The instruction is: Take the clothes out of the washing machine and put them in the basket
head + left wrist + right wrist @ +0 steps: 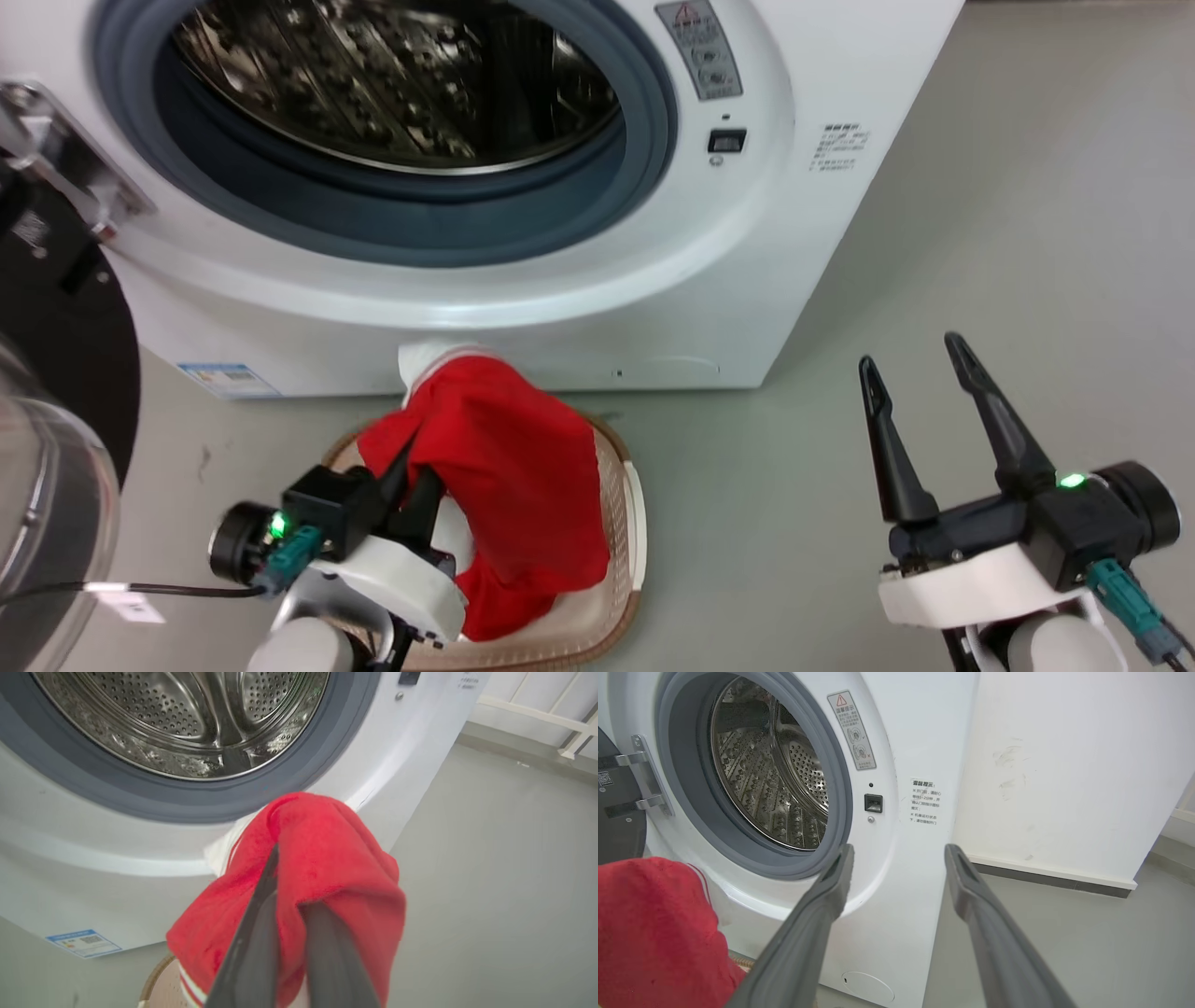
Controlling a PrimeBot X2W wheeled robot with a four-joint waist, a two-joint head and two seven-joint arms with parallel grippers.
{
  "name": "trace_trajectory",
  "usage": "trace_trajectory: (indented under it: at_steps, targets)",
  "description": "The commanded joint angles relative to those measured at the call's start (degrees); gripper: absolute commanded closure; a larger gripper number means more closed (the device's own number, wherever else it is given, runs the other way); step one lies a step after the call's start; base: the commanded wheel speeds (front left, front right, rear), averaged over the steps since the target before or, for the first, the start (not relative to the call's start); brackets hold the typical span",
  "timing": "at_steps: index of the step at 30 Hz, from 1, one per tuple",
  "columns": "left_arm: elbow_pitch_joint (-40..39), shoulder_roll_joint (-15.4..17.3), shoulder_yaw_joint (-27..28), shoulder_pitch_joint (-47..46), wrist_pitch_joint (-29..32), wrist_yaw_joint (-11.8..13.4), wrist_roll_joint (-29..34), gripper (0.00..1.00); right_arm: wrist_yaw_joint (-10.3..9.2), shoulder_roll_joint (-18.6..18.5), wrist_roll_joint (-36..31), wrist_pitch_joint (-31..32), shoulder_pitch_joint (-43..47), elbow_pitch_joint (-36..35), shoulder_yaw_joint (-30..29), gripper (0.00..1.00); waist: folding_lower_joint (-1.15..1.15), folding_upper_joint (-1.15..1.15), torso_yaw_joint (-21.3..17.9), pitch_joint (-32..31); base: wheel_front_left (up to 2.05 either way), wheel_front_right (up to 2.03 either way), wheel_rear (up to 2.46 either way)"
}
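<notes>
l gripper [415,476], lower left, clamps red garment [513,467] over basket [636,523] below washer [747,280]; r gripper [909,351], lower right, spread wide.

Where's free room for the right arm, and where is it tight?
Free: bare floor between basket and right gripper, and right of the washing machine. Crowded: the basket, under the red garment the left gripper holds; the open door at left.

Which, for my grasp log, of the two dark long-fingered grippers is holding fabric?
The left gripper: it pinches the bright red soft garment over the cream plastic basket; the right gripper stands open, empty.
</notes>
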Motion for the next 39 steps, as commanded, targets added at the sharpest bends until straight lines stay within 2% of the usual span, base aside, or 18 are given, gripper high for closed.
trace_trajectory:
  at_steps: [1, 12, 18, 25, 30, 38, 39]
  targets:
    - [1.25, -0.28, -0.24, -0.88, -0.55, -0.29, 0.31, 1.0, -0.04, 0.03, -0.37, -0.11, -1.1, -0.35, 0.04, 0.0, 0.0, 0.0, -0.45, 2.61, 0.0, 0.0, 0.0]
    - [26.35, -4.05, -3.0, -10.03, -3.75, -4.59, -0.44, 1.0, -0.04, 0.04, -0.19, -0.11, -7.02, -1.84, -0.25, 0.0, 0.0, 0.0, -2.63, 13.58, 0.0, 0.0, 0.0]
    - [42.12, -5.96, -3.94, -17.7, -4.68, -5.69, -0.17, 1.0, -0.04, 0.03, 0.3, -0.11, -9.83, -2.73, -0.9, 0.0, 0.0, 0.0, -4.02, 19.36, 0.0, 0.0, 0.0]
    - [56.67, -7.65, -4.64, -26.44, -4.53, -6.48, -0.84, 1.0, -0.04, 0.04, 0.39, -0.11, -12.54, -4.11, -1.53, 0.0, 0.0, 0.0, -4.51, 25.87, 0.0, 0.0, 0.0]
    - [62.77, -8.26, -5.49, -31.73, -3.57, -6.65, -0.54, 1.0, -0.04, 0.03, 0.48, -0.11, -14.18, -4.96, -1.97, 0.0, 0.0, 0.0, -4.57, 29.73, 0.0, 0.0, 0.0]
    - [65.7, -8.19, -7.73, -35.48, -0.3, -5.44, 1.1, 1.0, -0.04, 0.03, 0.73, -0.11, -15.69, -5.41, -2.12, 0.0, 0.0, 0.0, -4.94, 31.99, 0.0, 0.0, 0.0]
    - [65.86, -8.26, -7.85, -35.59, 0.02, -5.26, 1.11, 0.61, -0.04, 0.03, 0.87, -0.11, -15.72, -5.25, -2.19, 0.0, 0.0, 0.0, -4.99, 31.79, 0.0, 0.0, 0.0]
